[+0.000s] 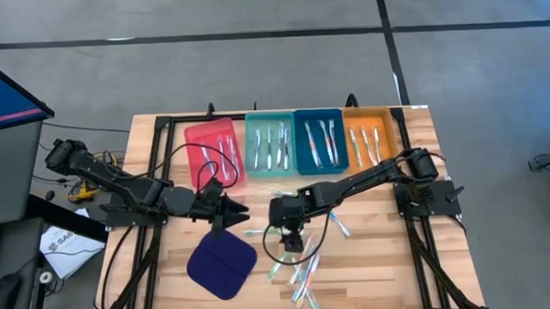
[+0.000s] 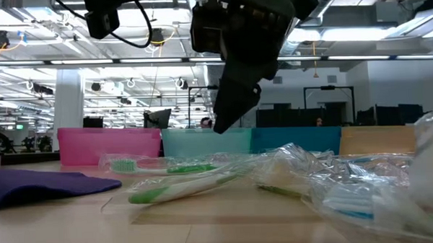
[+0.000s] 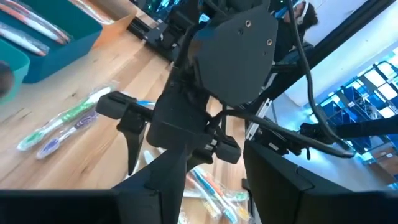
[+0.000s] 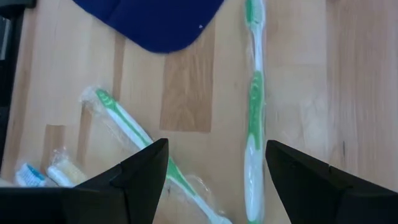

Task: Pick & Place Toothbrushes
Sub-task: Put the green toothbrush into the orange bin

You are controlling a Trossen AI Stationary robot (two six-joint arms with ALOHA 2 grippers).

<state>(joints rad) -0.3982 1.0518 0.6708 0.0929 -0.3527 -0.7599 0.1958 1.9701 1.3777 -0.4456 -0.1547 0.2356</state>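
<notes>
Toothbrushes (image 1: 302,273): wrapped, loose on wood.
Green-accented pair (image 4: 254,112) lies flat and apart; more sit sorted in four trays (image 1: 276,143).

A large open-plan lab or office hall: behind the right gripper (image 2: 227,121) run rows of ceiling lights (image 2: 69,40), exposed ducts and distant desks with monitors (image 2: 158,118); the wooden table (image 1: 380,270) stands on grey floor (image 1: 253,63).

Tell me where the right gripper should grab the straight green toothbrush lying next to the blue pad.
Probably grip the green toothbrush at mid-handle, coming straight down. It lies flat and alone on the wood, clear of the blue pad, with bare table on both sides for the fingers. The right gripper is open above it.
</notes>
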